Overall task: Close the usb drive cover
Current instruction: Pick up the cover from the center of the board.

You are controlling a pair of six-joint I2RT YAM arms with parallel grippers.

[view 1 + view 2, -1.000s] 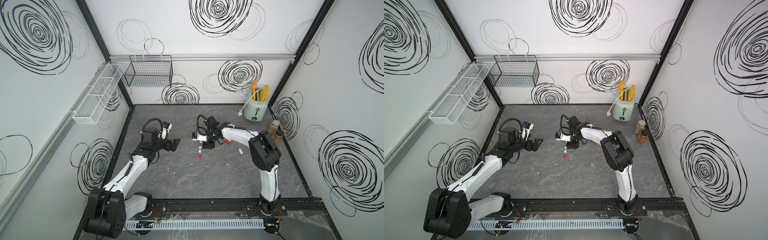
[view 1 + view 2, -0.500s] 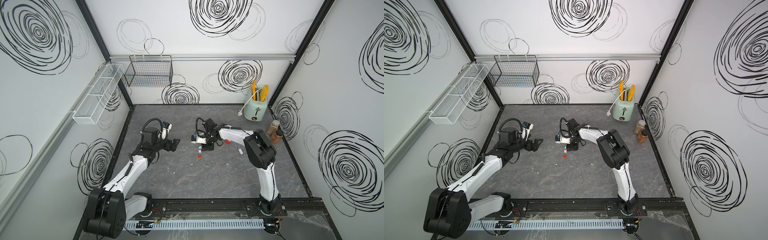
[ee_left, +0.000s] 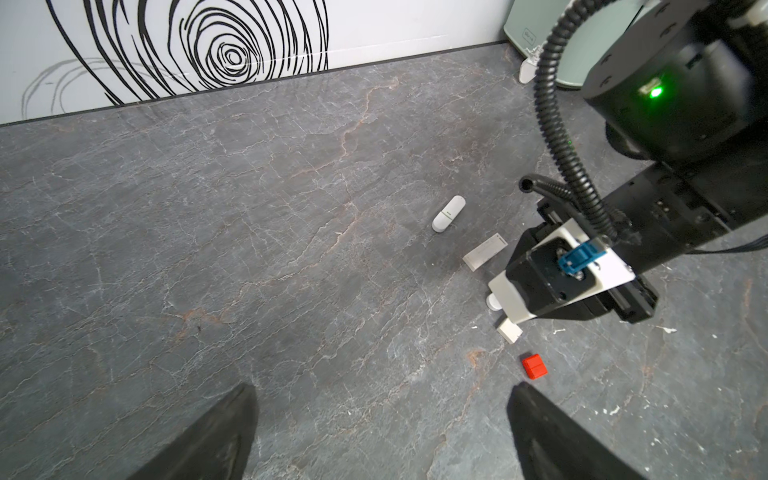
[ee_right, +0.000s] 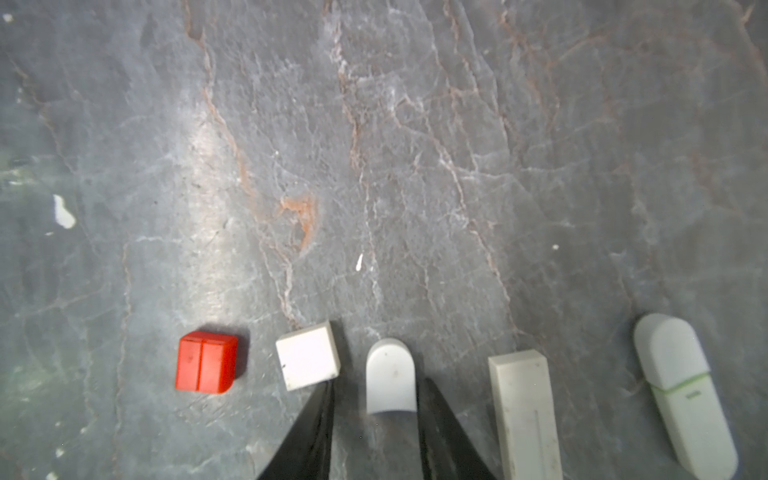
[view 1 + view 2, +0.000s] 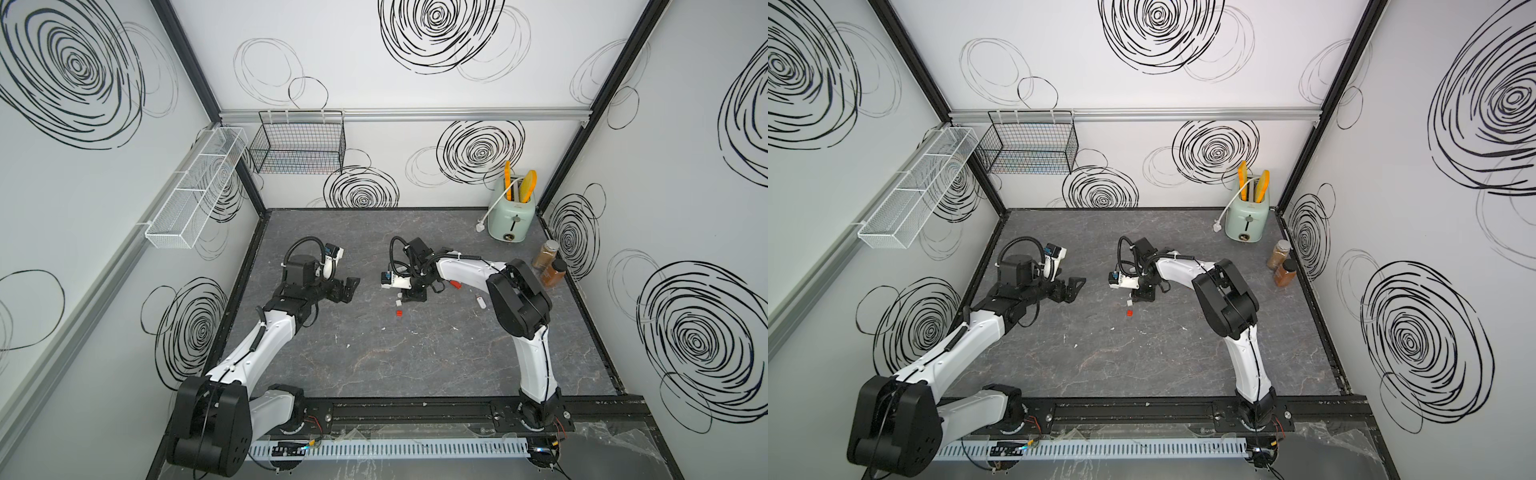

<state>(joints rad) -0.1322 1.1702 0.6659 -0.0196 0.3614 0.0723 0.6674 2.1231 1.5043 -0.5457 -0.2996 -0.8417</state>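
Right gripper (image 4: 375,382) is pointed down at the table (image 5: 415,357), pretty much dead centre of the frame in both top views. Its two black fingers (image 4: 316,432) straddle the rounded white cap (image 4: 390,376), which lies flat on the table. It's not clamped yet as far as I can see. One finger sits right at the cap's edge, and the other shows a sliver of table in between.

Tight quarters down there. Just past the looser finger is a square white cap (image 4: 307,357), its corner practically against the fingertip, then a red cap (image 4: 205,361) a bit further along. On the other side there's a white rectangular stick (image 4: 523,415), then a rounded white drive (image 4: 681,395) with a green line. They're all in one row, and none of them touch.

Left gripper (image 5: 350,287) hovers left of centre in a top view, spread wide and well apart from the row. The lower half of the frame is open table down to the black front rail (image 5: 415,409). The toaster (image 5: 512,216) and spice jars (image 5: 550,266) hug the upper right edge.
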